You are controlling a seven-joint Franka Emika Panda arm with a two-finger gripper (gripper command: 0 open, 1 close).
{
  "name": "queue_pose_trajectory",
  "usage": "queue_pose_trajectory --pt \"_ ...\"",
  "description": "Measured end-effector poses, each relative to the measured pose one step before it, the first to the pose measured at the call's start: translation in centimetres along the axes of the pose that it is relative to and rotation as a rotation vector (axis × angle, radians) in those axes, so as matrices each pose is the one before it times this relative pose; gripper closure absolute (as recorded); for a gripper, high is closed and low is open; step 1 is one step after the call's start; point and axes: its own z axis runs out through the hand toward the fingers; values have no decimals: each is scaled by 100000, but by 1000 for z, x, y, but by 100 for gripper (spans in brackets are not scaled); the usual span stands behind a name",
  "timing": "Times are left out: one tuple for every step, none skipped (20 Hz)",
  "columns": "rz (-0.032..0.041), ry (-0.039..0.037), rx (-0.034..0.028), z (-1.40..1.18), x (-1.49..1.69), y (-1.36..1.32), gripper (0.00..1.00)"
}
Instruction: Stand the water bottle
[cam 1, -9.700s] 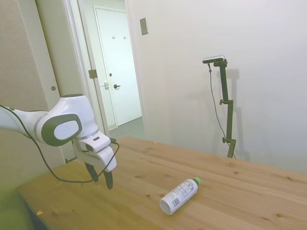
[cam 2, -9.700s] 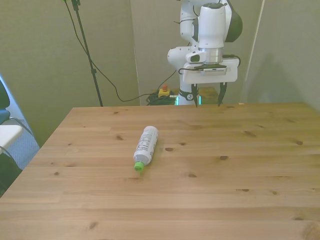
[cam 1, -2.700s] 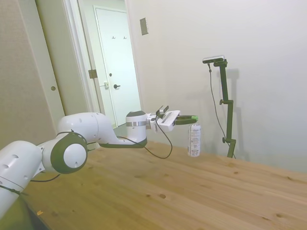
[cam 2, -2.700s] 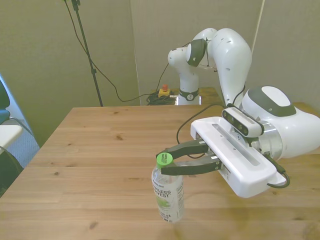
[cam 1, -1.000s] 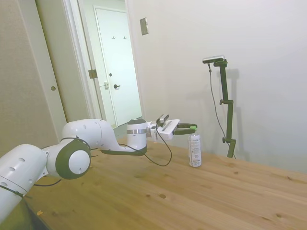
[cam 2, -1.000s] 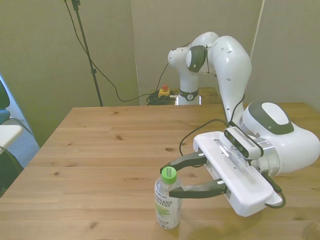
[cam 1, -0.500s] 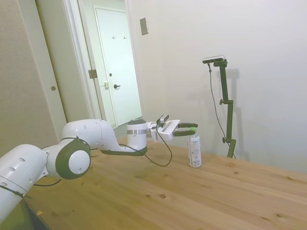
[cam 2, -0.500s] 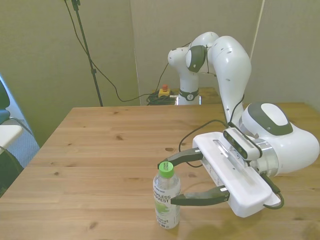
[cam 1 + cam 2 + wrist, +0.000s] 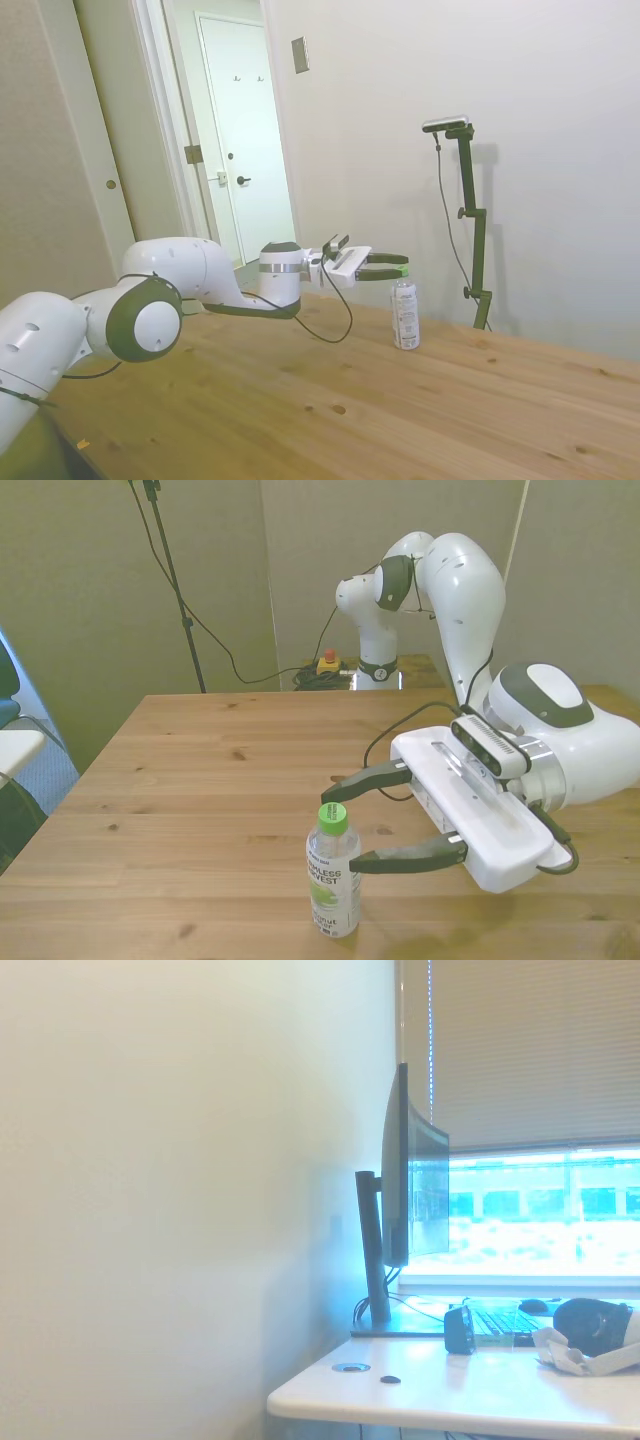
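The water bottle (image 9: 333, 870) stands upright on the wooden bench (image 9: 200, 780), green cap on top, near the bench's front edge in the front view. It seems mostly empty, though the clear plastic makes that hard to judge. The pincer (image 9: 338, 825) is released: its dark fingers (image 9: 365, 779) are spread wide on either side of the cap, touching nothing.

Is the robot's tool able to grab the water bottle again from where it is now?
Probably yes. The tool is open, level with the green cap of the upright water bottle, right beside it, and nothing stands between them on the table.
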Motion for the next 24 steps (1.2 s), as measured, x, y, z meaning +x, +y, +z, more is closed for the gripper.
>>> queue_pose_trajectory --pt "17 -818 -570 -267 563 -271 0" --pt "-211 -1141 -800 -362 565 -178 0" --pt "-410 -1579 -1041 -483 615 -148 0" --pt "-603 -2618 -1528 -668 740 -254 0" --pt "-184 -3368 -1874 -795 1007 -466 0" --pt "-247 -3173 -991 -771 1140 -565 0" --pt "-735 -3723 -786 -782 1344 -661 0" --pt "-938 -4072 -721 -667 1437 -639 0" --pt "-1140 -4118 -442 -637 1601 -618 0" --pt "-1367 -4134 -495 -484 1575 -449 0" --pt "-1605 -3894 -469 -414 1596 -266 0" --pt "-1925 -3671 -460 -329 1480 -4 0" --pt "-1982 -3748 -682 -337 1332 206 0" --pt "-2193 -3573 -538 -366 1043 417 0" --pt "-2454 -3401 -582 -439 771 602 0" --pt "-2093 -3811 -806 -562 583 714 0" --pt "-1985 -4069 -873 -634 432 776 0" --pt "-1867 -4126 -796 -797 380 806 0" --pt "-1668 -4318 -834 -874 350 846 0" --pt "-1711 -4291 -883 -920 355 907 0" --pt "-1798 -4297 -987 -891 261 985 0" --pt "-1951 -4223 -1122 -827 175 1099 0" --pt "-2267 -4264 -1304 -716 102 1222 0" --pt "-2530 -4196 -1350 -559 -10 1362 0"
